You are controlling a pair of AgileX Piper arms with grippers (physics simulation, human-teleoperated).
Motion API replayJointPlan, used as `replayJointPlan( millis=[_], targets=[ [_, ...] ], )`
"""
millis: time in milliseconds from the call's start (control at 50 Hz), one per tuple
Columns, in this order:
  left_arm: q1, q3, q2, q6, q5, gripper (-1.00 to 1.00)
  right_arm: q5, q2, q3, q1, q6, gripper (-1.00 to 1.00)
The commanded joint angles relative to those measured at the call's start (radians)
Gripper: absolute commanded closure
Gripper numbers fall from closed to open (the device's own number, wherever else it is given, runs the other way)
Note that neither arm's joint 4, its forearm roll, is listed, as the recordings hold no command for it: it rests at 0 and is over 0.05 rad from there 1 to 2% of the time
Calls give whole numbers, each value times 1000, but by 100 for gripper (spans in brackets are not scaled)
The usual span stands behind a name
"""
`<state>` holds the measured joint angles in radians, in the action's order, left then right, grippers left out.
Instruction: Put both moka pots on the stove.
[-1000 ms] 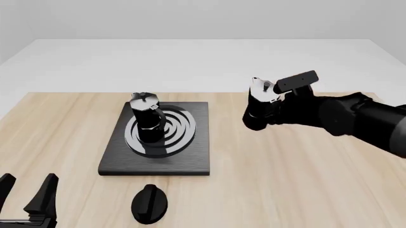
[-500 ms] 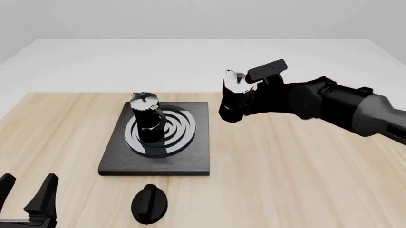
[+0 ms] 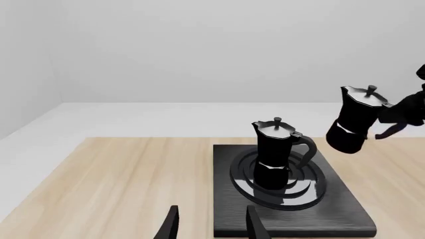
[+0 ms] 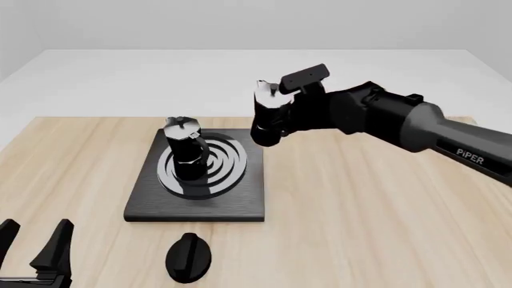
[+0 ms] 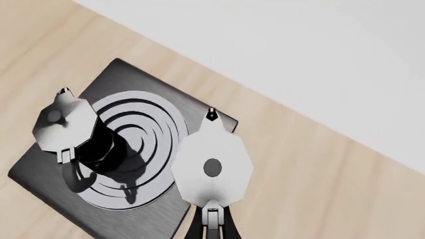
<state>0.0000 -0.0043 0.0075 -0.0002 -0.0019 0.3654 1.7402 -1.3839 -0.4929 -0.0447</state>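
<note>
Black stove: lies on the wooden bench, left of its middle, nearer the far edge.
Pot one: upright on the burner rings.
Pot two: lifted off the bench, over the stove's far right corner, gripped at its handle.
Right end effector: closed around pot two.
Left end effector: fingers spread wide, at the near left corner.
Knob: near edge, just in front of the stove.

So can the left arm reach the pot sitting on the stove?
Probably yes. The left gripper is open and empty at the table's near edge, and nothing stands between it and the pot on the stove. The right arm's pot hangs off to the side.
</note>
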Motion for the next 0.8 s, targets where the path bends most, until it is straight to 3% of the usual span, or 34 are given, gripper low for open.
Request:
replayJointPlan(
  millis=[20, 500, 800],
  targets=[
    [0, 0, 0, 0, 0, -100, 22, 42, -119, -24, 23, 100],
    [0, 0, 0, 0, 0, -100, 98, 194, -307, -67, 53, 100],
    [0, 0, 0, 0, 0, -100, 111, 238, -361, -104, 81, 100]
  ],
)
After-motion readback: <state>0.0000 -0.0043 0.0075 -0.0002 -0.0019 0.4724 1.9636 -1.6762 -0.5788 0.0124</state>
